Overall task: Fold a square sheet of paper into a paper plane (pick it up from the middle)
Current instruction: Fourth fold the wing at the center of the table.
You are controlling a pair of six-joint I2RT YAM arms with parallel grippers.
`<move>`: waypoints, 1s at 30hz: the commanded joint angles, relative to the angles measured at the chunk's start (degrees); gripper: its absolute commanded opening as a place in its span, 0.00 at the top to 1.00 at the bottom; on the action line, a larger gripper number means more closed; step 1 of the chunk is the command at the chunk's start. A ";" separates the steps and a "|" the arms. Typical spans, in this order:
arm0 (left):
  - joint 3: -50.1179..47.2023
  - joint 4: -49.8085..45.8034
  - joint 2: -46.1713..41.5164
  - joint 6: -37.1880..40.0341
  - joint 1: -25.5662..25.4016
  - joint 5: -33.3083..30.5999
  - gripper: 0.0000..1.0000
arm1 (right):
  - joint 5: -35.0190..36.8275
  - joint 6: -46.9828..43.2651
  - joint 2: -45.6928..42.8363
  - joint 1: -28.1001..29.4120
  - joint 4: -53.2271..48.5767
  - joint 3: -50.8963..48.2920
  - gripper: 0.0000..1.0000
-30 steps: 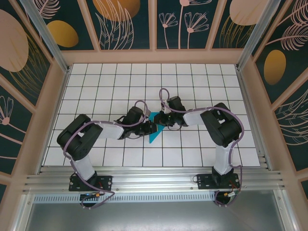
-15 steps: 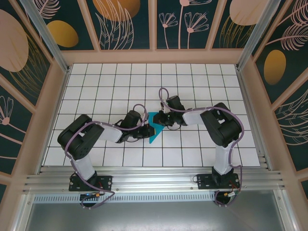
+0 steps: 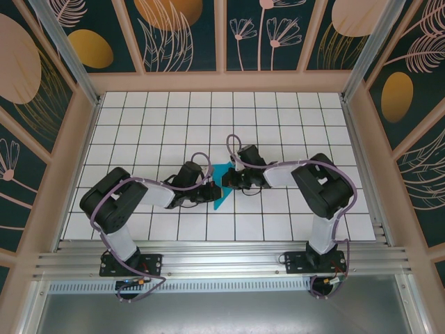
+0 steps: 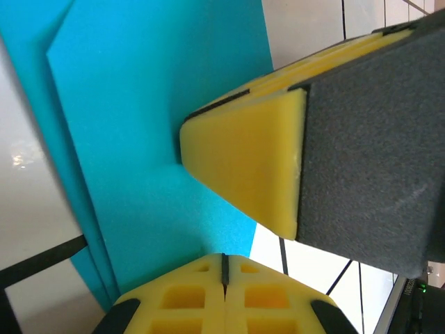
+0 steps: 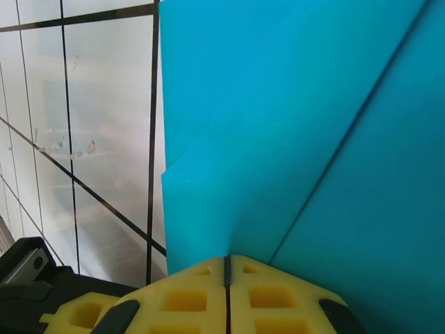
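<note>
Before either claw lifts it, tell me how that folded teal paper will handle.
Probably floppy: the folded paper looks sheet-thin, though its stacked layers and crease should stiffen it somewhat. Likely very light, so a push would slide it over the glossy table rather than tip it.

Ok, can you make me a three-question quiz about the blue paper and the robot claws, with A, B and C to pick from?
1. Where is the paper?
A: on a chair.
B: in the middle of the table, between the left claw and the right claw.
C: inside a box.

2. What colour is it?
A: red.
B: yellow.
C: teal-blue.

3. How is the right claw?
A: shut on the paper.
B: wide open.
C: holding a cup.

Answers:
1 B, the top view shows it between the two arms' tips.
2 C, it looks teal-blue in all three views.
3 A, its yellow fingers meet, with the paper's edge pinched in the seam.
</note>
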 commanded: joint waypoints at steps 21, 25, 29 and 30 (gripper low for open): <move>-4.62 -11.16 1.49 6.81 -0.21 0.73 0.99 | 6.39 -2.35 2.36 -3.69 -8.08 11.66 0.84; -4.89 -14.12 1.31 10.75 -0.26 1.90 1.00 | 4.29 -3.48 -0.39 -2.57 -7.57 10.54 0.83; -4.75 -14.46 1.00 12.03 -0.28 2.99 0.99 | 2.87 -3.00 -0.90 -2.00 -5.97 8.68 0.83; -4.43 -14.66 1.03 12.23 -0.21 2.97 0.99 | 2.04 -2.81 -0.16 -1.80 -5.33 8.45 0.83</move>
